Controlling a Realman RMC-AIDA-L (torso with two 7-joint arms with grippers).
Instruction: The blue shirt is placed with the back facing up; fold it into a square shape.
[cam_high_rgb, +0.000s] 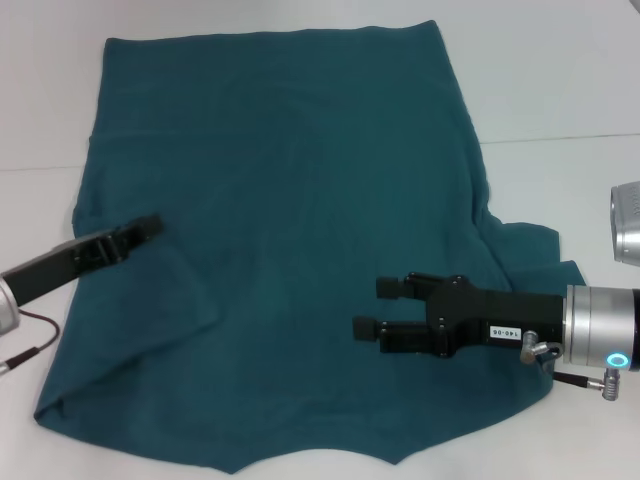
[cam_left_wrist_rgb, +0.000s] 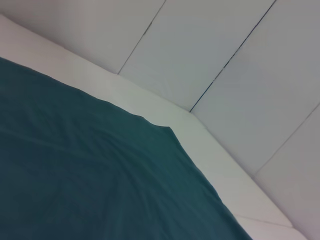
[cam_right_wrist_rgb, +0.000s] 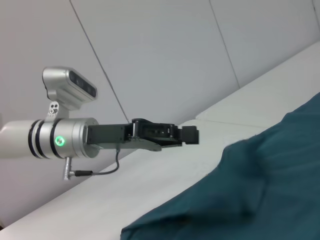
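Head view: the shirt (cam_high_rgb: 290, 250) lies spread on the white table (cam_high_rgb: 560, 90), plain side up, filling most of the scene from 6 to 12 o'clock. Its near edge at 6 o'clock runs in an uneven, pointed line. At 7 o'clock the near left part is folded over onto the body, leaving a raised ridge. At 4 o'clock a bunched part sticks out past the side edge.

The right gripper (cam_high_rgb: 372, 308) reaches in from 3 o'clock, level over the near right part of the shirt. Its two black fingers (cam_high_rgb: 392, 286) stand apart with a clear gap and nothing between them: released.

The left gripper (cam_high_rgb: 150, 226) comes in from 9 o'clock, above the shirt's left edge just beyond the folded ridge. Its fingers look pressed together with nothing gripped; no cloth rises with it. The right wrist view shows it (cam_right_wrist_rgb: 191, 135) clear of the cloth.

Farther off, at 12 o'clock, the far hem lies flat and straight, and the left wrist view shows its corner (cam_left_wrist_rgb: 167, 129) on the table, near a pale wall (cam_left_wrist_rgb: 235, 60).
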